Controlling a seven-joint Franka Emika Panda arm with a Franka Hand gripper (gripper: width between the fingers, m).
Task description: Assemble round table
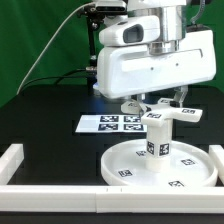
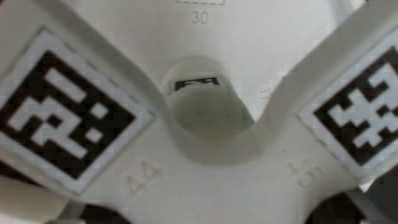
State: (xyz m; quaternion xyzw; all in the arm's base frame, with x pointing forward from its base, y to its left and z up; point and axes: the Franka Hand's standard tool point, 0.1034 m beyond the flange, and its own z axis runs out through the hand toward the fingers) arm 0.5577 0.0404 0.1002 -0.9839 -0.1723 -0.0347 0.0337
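Observation:
The large round disc (image 1: pixel 130 165) lies flat at the exterior view's lower right. The short thick cylinder leg (image 1: pixel 157 142) stands upright on its middle, tag facing the camera. The cross-shaped foot (image 1: pixel 168 116) sits on top of the leg. My gripper (image 1: pixel 158 108) comes down over it from above, with a finger on either side of the foot and closed on it. In the wrist view the foot (image 2: pixel 196 180) fills the picture. Two tagged arms and the gap between them show, and the foot hides my fingertips.
The marker board (image 1: pixel 108 124) lies flat just behind the disc, towards the exterior view's left. A white border rail (image 1: pixel 14 158) runs along the left and front edges of the black table. The arm's white body hangs over the back of the scene.

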